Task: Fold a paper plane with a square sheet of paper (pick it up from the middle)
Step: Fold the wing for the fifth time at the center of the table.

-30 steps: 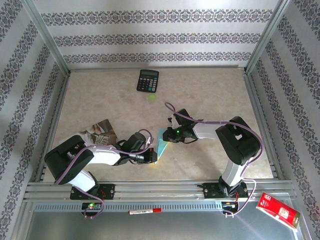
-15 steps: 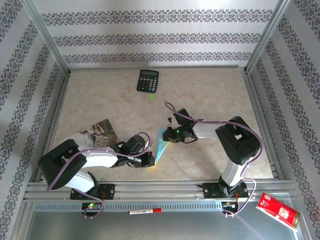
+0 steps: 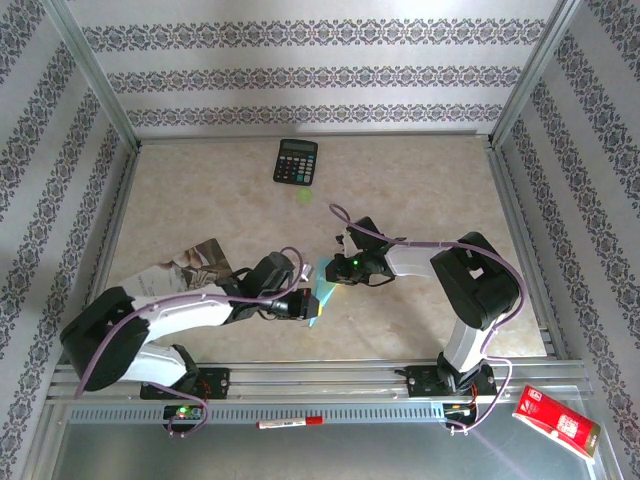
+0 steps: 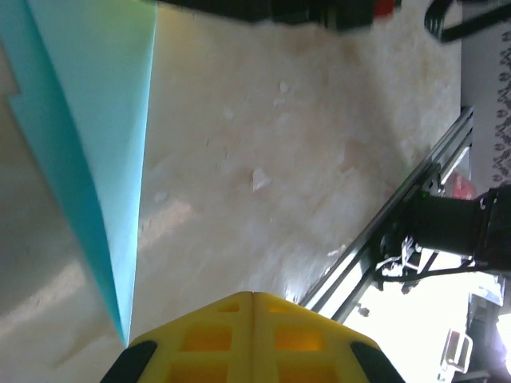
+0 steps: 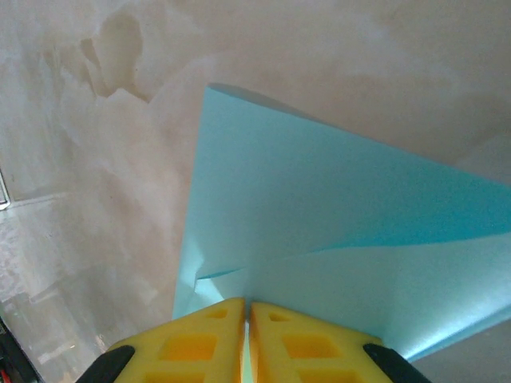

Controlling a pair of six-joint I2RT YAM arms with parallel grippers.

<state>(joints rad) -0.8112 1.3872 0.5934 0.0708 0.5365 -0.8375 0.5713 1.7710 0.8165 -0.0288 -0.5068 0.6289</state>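
We see the left arm [image 3: 190,310] has stretched flatter toward the paper [image 3: 320,293].
Left jaws closed, empty; right jaws pinch the paper.

The top external camera looked down from high behind the arm bases [image 3: 185,385] toward the far wall [image 3: 320,70], taking in the whole table [image 3: 420,190]. The left wrist camera sat low behind the left gripper [image 4: 252,297], facing the table's near right corner. The right wrist camera hung close behind the right gripper [image 5: 247,303], facing the tabletop. All three shared the cyan paper [image 3: 322,290] near the near edge's middle.
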